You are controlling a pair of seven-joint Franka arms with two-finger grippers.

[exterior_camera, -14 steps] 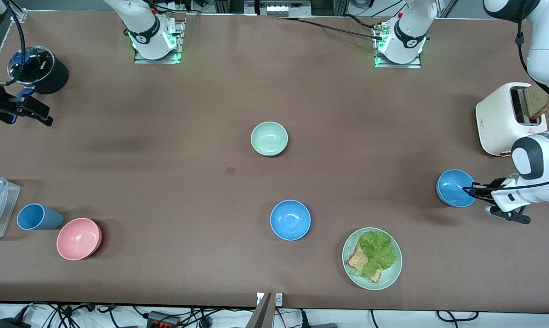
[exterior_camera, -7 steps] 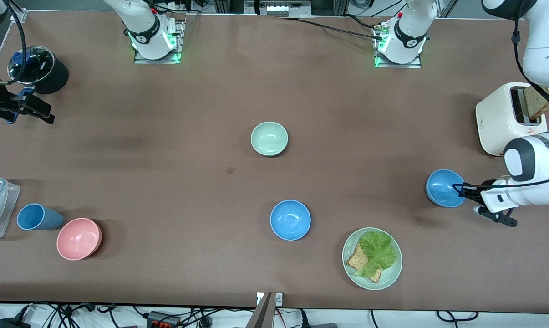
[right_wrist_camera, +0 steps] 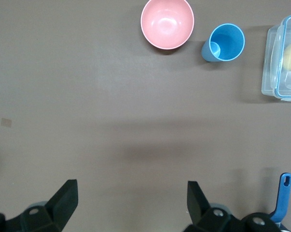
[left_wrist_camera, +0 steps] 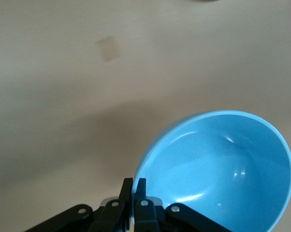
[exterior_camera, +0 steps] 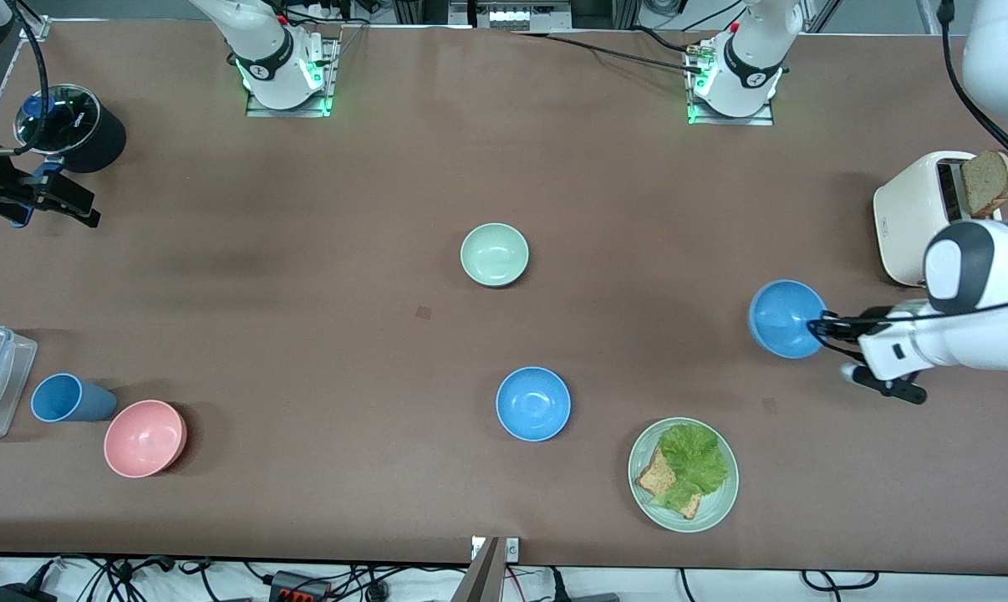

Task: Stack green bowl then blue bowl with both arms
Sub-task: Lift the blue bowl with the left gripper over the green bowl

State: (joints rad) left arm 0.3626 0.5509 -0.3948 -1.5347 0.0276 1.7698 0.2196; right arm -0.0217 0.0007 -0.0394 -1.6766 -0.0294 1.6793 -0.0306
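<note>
One blue bowl [exterior_camera: 786, 318] apparently lifted, rim in left pincer [exterior_camera: 820, 323]

Both arms are glossy white, jointed shells with dark grey bands at the joints. Each round base [exterior_camera: 285, 67] sits on a metal plate lit by green lamps; a black ring with a small white mark circles it. Black cables trail along the left arm [exterior_camera: 972, 309]. The jaws are matte black, with silver screws just above the fingertips [left_wrist_camera: 141, 203].
</note>
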